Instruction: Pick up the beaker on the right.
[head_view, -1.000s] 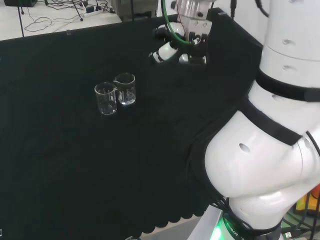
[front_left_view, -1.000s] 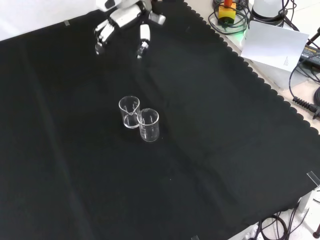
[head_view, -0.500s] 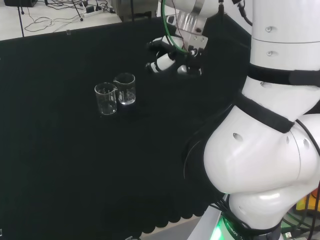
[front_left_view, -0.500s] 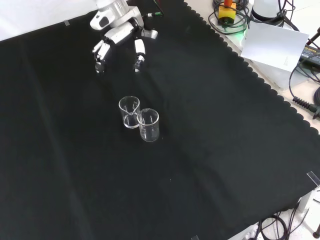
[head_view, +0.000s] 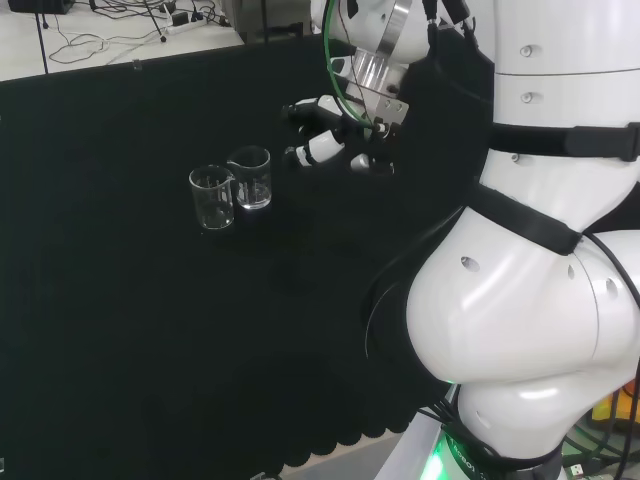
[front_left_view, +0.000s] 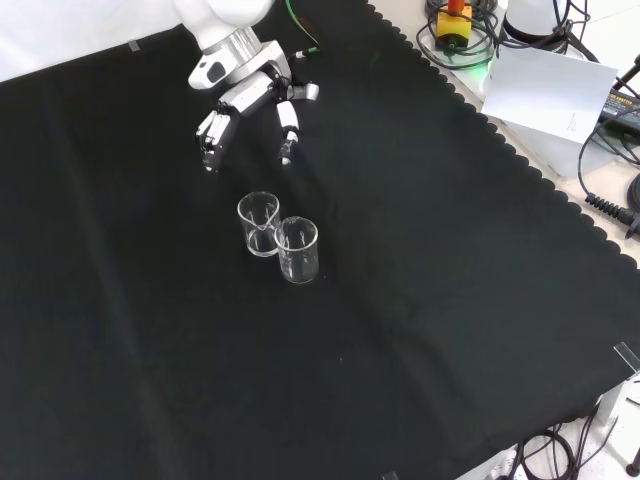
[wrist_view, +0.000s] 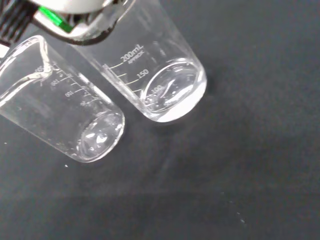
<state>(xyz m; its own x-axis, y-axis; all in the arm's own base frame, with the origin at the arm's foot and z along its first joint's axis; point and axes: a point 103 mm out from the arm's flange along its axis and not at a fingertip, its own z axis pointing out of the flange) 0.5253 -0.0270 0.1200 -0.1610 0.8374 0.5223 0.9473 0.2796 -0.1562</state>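
Since a second earlier, my hand (front_left_view: 245, 98) had travelled down and across the black cloth (front_left_view: 420, 300) toward the glassware, while the two beakers had not shifted. My fingers (front_left_view: 211, 140) hung spread and relaxed, holding nothing, thumb apart from the rest, still short of the nearer rim in the front view. In the head view my hand (head_view: 330, 140) hovered just to the right of the right-hand beaker (head_view: 250, 177), close but not touching. That beaker, the one with the pouring lip turned toward its neighbour, stood upright and touching or almost touching the left-hand beaker (head_view: 211, 197); in the front view it was the farther of the pair (front_left_view: 259, 224), with the other (front_left_view: 297, 249) in front. Both looked empty in the wrist view. I judged this to be the approach, with the grasp not yet begun. The next move would call for lowering my fingers round the right-hand beaker from its free side, since the gap between the two glasses left little or no room for a finger without knocking the neighbour.
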